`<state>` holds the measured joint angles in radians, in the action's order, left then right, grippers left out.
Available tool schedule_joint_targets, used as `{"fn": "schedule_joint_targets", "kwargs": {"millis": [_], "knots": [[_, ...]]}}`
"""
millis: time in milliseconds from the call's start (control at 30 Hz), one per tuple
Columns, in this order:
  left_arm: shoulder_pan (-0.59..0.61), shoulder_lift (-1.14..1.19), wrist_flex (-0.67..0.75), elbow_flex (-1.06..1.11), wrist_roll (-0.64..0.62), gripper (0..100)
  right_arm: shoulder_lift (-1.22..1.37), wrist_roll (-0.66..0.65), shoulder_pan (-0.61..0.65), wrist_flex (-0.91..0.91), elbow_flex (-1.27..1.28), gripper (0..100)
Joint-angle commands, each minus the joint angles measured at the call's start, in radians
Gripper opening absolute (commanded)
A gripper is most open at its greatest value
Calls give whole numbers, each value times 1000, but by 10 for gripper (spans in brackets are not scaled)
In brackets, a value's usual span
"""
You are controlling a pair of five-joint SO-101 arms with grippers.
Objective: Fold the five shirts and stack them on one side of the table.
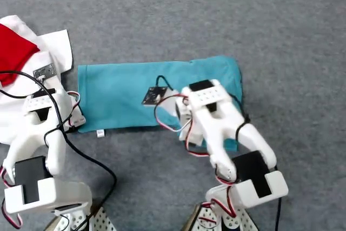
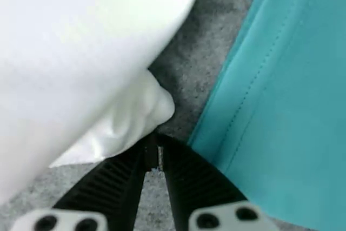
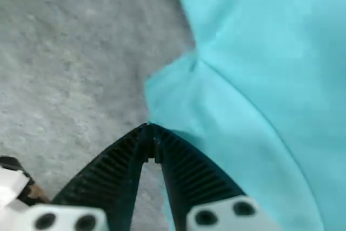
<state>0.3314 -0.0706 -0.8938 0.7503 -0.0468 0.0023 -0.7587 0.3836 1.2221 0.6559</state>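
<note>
Teal shirt (image 1: 124,96) is laid flat on the grey bench (image 1: 292,36), folded into a long band. White shirt (image 1: 57,52), with red fabric (image 1: 16,52) on it, is bunched just beside the teal shirt's left end. Left end effector (image 2: 154,152) is closed, beside the white shirt's edge near the teal shirt's hem. Right end effector (image 3: 148,133) is closed on the teal shirt's near edge.

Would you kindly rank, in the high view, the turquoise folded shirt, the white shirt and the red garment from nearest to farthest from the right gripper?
1. The turquoise folded shirt, at the tips of the right gripper.
2. The white shirt, on the left side.
3. The red garment, at the far-left edge.
</note>
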Motion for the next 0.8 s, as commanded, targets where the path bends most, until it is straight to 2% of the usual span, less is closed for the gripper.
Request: {"fn": "schedule_joint_targets", "kwargs": {"millis": [0,233,333,500,667,767], "knots": [[17,-25,23,0,-2,18,-48,31,42,12,-13,4],[17,-25,25,0,-2,18,-48,31,15,172,-208,4],[17,-25,25,0,-2,18,-48,25,-36,229,-326,4],[17,-28,17,-15,-2,18,-21,-6,-162,187,-456,5],[-14,-94,-206,-206,-14,18,110,-11,-294,5,-564,5],[-61,-137,-307,-342,-52,18,217,-11,-334,-23,-676,5]]}}
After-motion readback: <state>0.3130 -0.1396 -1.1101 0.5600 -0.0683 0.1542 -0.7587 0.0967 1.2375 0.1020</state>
